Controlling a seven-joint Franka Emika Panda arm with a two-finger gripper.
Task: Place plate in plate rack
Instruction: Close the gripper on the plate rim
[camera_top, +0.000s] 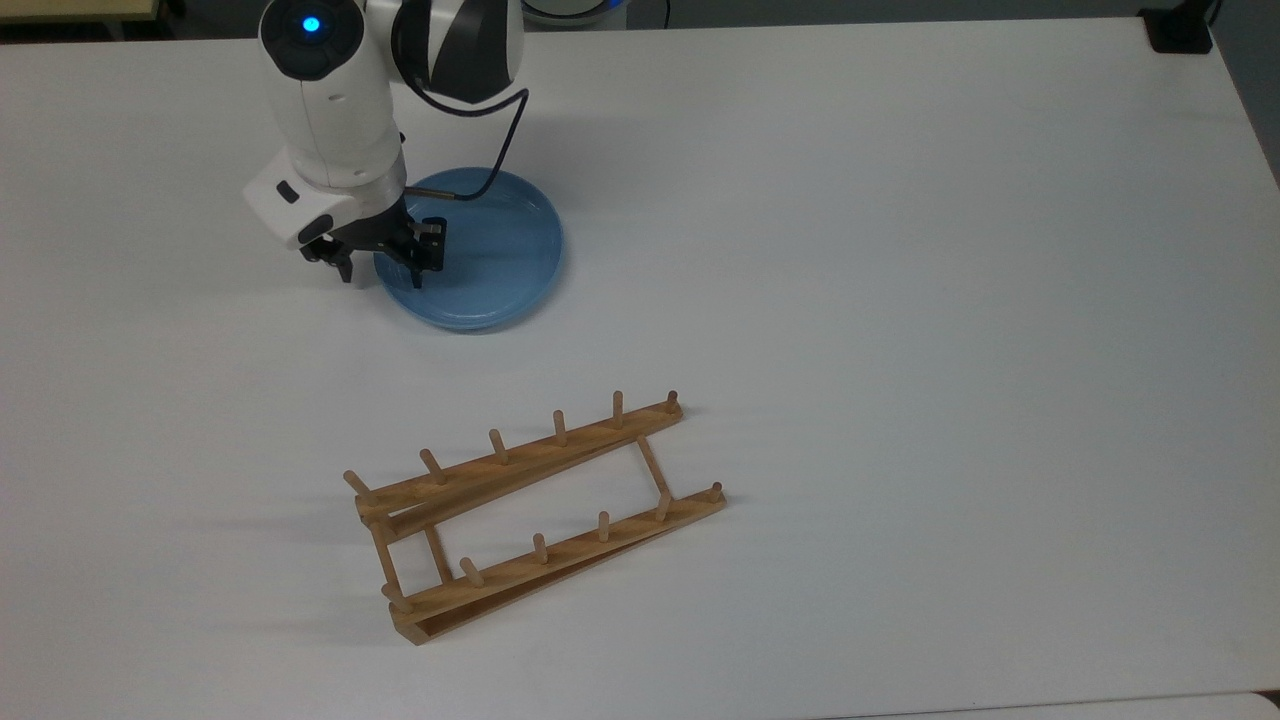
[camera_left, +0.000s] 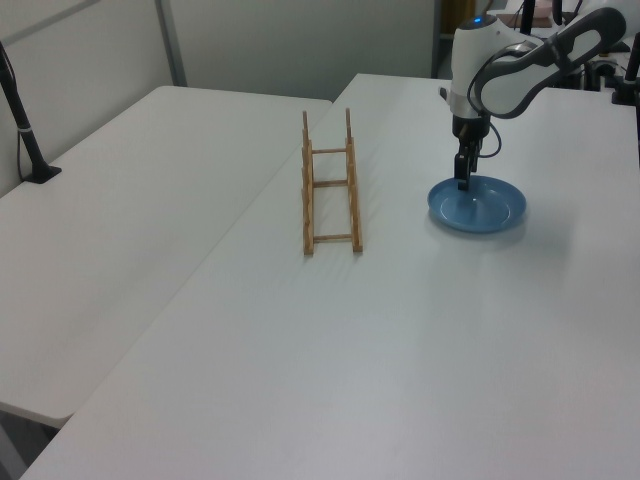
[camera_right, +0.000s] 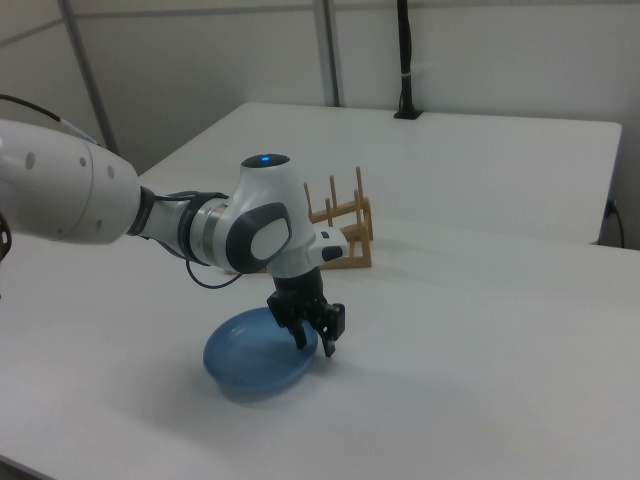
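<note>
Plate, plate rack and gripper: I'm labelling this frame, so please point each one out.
plate (camera_top: 500, 250): top view, bare blue inner floor.
plate rack (camera_top: 520, 462): top view, its upper peg rail.
gripper (camera_top: 382, 270): top view, midway between its open fingertips, at the plate's rim.

— Any lettering on my feeds? I'm checking the arm (camera_top: 335, 120) in the upper left of the top view.

— None I can read. Its white casing is plain to me, with a blue light on top and no words.

— The plate (camera_top: 480, 255) and the rack (camera_top: 530, 515)?

— I read nothing on either, nor on the table (camera_top: 900, 300). No labels, brands or numbers that I can make out.
</note>
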